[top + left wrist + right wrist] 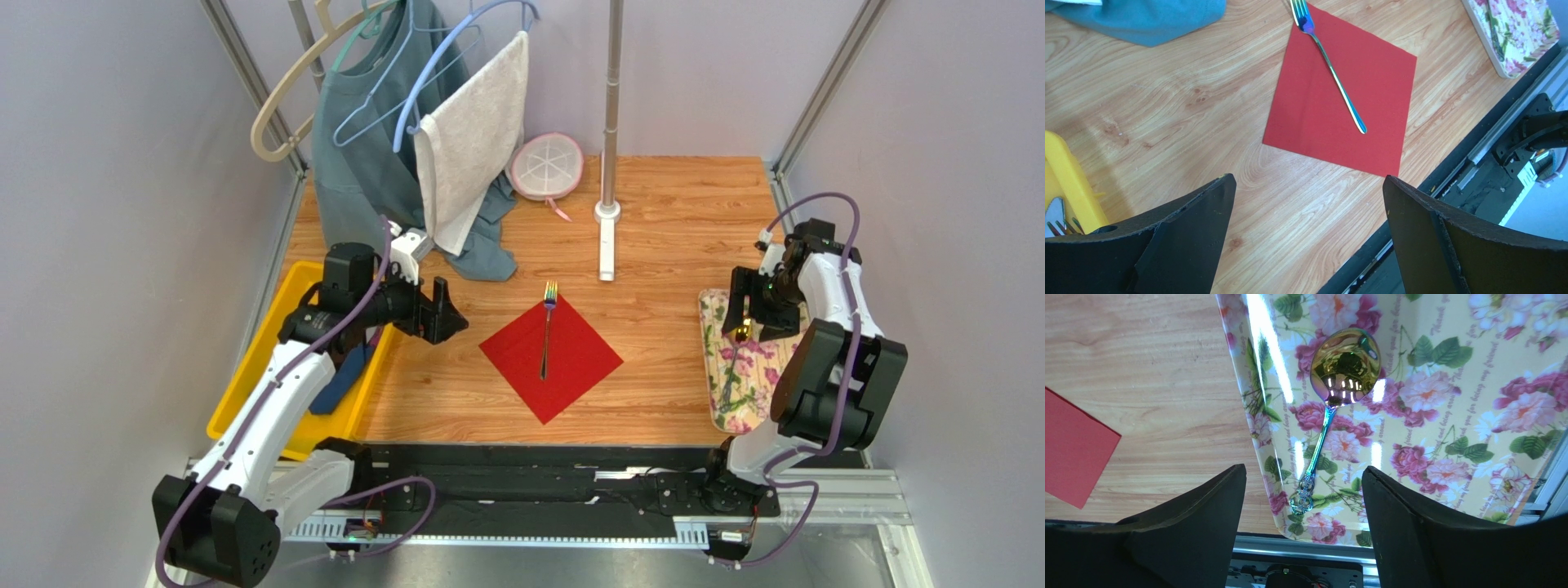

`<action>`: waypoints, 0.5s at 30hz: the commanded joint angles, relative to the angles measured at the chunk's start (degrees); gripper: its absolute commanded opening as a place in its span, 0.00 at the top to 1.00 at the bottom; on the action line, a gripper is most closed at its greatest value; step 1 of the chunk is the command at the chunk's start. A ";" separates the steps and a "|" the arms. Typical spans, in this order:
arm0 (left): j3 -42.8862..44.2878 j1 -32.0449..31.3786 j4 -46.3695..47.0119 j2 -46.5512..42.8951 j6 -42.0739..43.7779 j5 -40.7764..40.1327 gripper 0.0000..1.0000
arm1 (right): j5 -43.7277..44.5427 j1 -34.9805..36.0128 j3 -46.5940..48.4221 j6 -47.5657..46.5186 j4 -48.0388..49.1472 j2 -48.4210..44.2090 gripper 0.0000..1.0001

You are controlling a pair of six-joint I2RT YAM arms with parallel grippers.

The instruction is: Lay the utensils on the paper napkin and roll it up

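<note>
The red paper napkin (pixel 551 355) lies flat as a diamond on the wooden table, also in the left wrist view (pixel 1339 92). A shiny fork (pixel 547 325) lies on it, tines past the far corner (pixel 1330 61). A gold spoon (pixel 1333 404) lies on the floral tray (pixel 1444 447), bowl near my right gripper (pixel 1303 478), which is open above the spoon's bowl end. In the top view this gripper (pixel 751 321) hovers over the tray (pixel 736 380). My left gripper (pixel 448 316) (pixel 1309 184) is open and empty, left of the napkin.
A yellow bin (pixel 276 355) with a blue item sits at the left; more cutlery shows in it (pixel 1057 223). A blue garment (pixel 368 147) and white towel (pixel 472 135) hang at the back. A metal pole (pixel 610 135) and a pink-rimmed lid (pixel 546 165) stand behind.
</note>
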 commanded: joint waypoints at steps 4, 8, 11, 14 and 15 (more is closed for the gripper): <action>2.05 0.22 1.28 0.53 0.91 -1.49 0.01 | -2.82 -0.30 -0.31 -4.45 3.11 2.50 0.33; 0.29 0.22 3.04 -0.79 -0.77 -1.14 0.01 | -2.21 -0.38 -0.05 -5.24 4.16 5.58 0.41; -0.15 0.13 3.66 -1.41 -1.56 -1.40 0.01 | -1.68 -0.38 -1.19 -4.71 5.74 6.90 0.46; -0.68 0.22 5.06 -1.85 -2.96 -2.02 0.01 | -1.41 -0.38 -2.41 -3.66 6.36 7.95 0.50; -0.86 0.22 5.50 -1.93 -3.40 -2.28 0.01 | -1.06 -0.47 -2.94 -3.31 6.53 8.13 0.51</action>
